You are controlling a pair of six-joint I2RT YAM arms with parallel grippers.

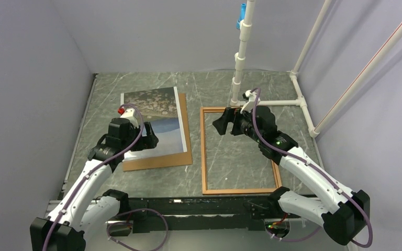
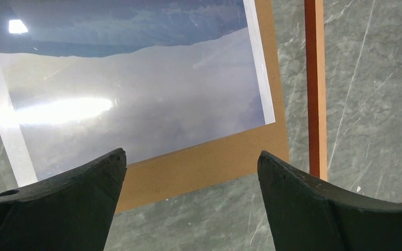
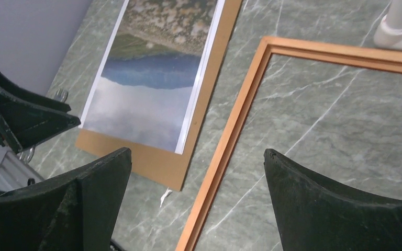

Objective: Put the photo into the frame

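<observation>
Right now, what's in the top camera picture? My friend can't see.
A landscape photo lies on a brown board on the left of a marble table, beside a wooden frame. Both grippers are open: the left gripper over the photo, the right gripper over the frame's far end.

A grey-green marble-patterned counter (image 1: 209, 86) with pale veins fills the middle. Plain lavender-grey walls (image 1: 162, 31) close it in at 9, 12 and 3 o'clock. A white pipe post (image 1: 242, 47) rises near 12 o'clock, topped by a blue fitting (image 1: 241, 15). More white pipes (image 1: 366, 68) slant upward at 2 o'clock. A black rail (image 1: 188, 201) edges the counter at 6 o'clock.
</observation>
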